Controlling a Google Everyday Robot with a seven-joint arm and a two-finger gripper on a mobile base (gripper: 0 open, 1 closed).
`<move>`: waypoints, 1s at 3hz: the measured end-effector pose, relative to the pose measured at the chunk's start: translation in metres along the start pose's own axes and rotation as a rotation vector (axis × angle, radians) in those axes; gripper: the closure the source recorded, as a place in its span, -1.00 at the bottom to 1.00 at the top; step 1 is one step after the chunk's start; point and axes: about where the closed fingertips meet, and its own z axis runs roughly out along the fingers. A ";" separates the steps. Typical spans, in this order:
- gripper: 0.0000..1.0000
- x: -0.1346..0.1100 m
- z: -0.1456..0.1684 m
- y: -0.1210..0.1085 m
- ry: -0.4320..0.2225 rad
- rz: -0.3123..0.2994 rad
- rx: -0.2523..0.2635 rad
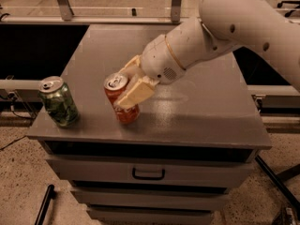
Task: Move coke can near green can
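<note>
The red coke can (123, 100) with a silver top is tilted slightly and held near the front of the grey cabinet top (197, 102). My gripper (131, 87) is shut on it, its cream fingers (135, 95) clasping the can's upper body from the right. The green can (58, 101) with a mottled pattern stands upright at the front left corner of the top, about a can's width to the left of the coke can. The white arm (225, 27) reaches in from the upper right.
The cabinet has drawers below, the top one with a dark handle (148, 174). A metal rail (18, 84) runs at the left beside the green can. The cabinet's front edge (150, 142) is close under both cans. The floor is speckled.
</note>
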 end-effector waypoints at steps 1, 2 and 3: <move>1.00 -0.008 0.007 0.000 0.017 -0.056 0.045; 0.72 -0.014 0.021 -0.003 0.007 -0.079 0.047; 0.12 -0.022 0.039 -0.007 -0.034 -0.078 0.015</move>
